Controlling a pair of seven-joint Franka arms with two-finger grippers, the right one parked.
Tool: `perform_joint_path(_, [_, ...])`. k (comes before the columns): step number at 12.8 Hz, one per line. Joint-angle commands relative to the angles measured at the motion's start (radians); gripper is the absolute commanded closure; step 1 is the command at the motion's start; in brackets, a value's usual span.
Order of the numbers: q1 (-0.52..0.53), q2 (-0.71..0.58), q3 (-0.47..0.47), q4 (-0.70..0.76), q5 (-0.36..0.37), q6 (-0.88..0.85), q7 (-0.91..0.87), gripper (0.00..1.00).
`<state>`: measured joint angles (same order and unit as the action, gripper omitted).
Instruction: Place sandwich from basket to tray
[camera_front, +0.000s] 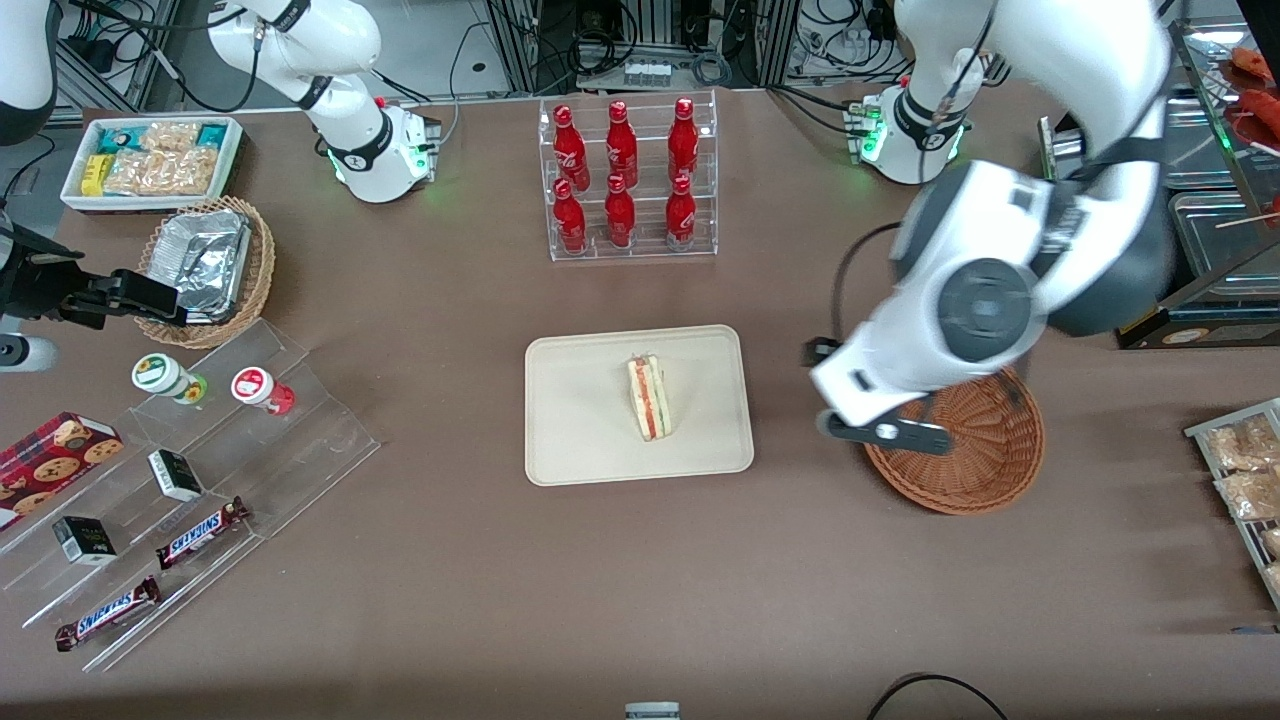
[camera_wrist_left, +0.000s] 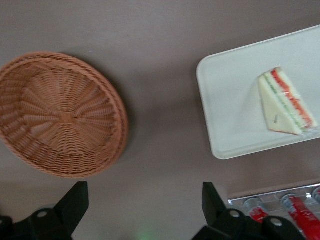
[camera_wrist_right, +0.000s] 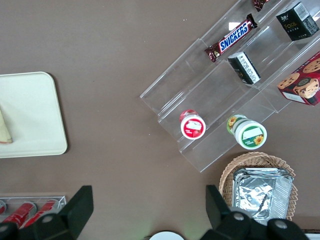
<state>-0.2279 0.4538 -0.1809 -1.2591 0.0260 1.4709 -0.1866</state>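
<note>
Brown counter (camera_front: 420, 560) carries everything. Cream-beige tray (camera_front: 580, 440) lies near its middle, and the sandwich (camera_front: 649, 397), a pale wedge striped red, orange and green, lies on it. Reddish-brown wicker basket (camera_front: 985, 470) sits toward the working arm's end, partly covered by that arm in the front view; the wrist view shows its bowl bare. Above the counter between basket and tray hangs the tool (camera_wrist_left: 145, 212), fingers spread wide, gripping nothing.
</note>
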Motion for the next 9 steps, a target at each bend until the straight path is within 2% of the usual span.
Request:
perform_joint_path(1, [0.102, -0.092, -0.011, -0.1, 0.0, -0.001, 0.114, 0.0])
perform_joint_path(5, [0.22, -0.196, -0.009, -0.179, 0.0, 0.009, 0.207, 0.0])
perform_joint_path(9, [0.24, -0.41, -0.006, -0.417, 0.003, 0.11, 0.2, 0.0])
